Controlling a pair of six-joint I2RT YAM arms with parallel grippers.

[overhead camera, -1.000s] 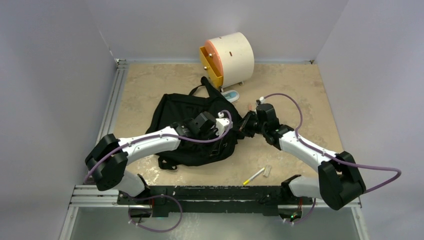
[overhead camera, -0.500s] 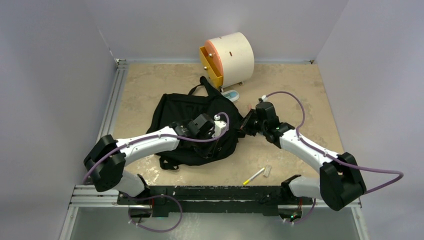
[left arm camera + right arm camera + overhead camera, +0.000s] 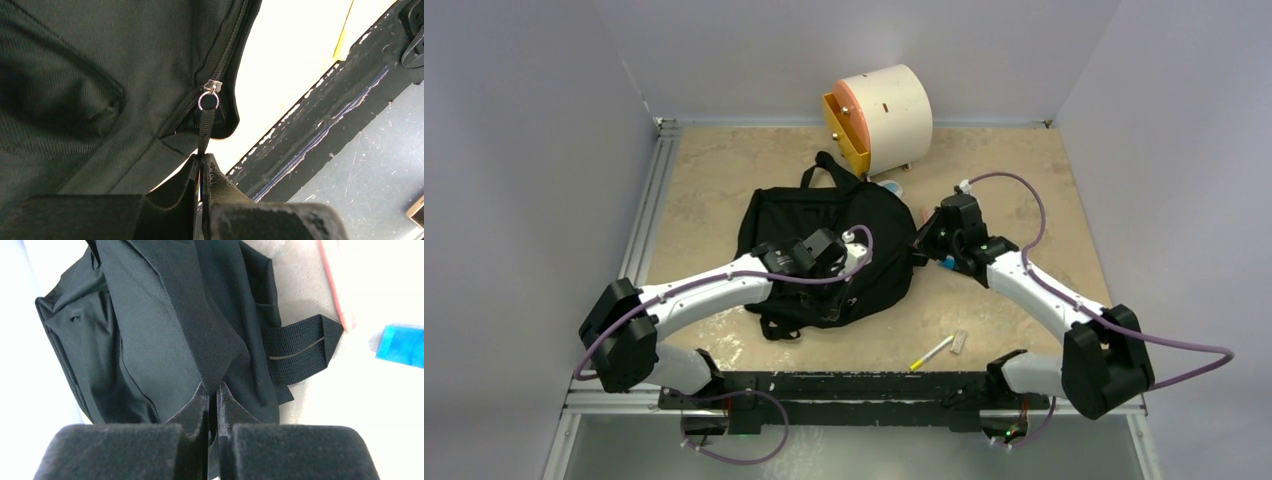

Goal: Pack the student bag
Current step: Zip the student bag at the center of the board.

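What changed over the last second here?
The left gripper, shut on the zipper pull, drew back toward the near left. The right gripper, pinching the student bag, moved slightly farther. The bag bunched up, now hiding part of the small white-blue item. Both grips, drawer box and pen stayed.

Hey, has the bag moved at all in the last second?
Yes. The bag has slid to the right; its upper right edge now lies closer to the foot of the drawer box.
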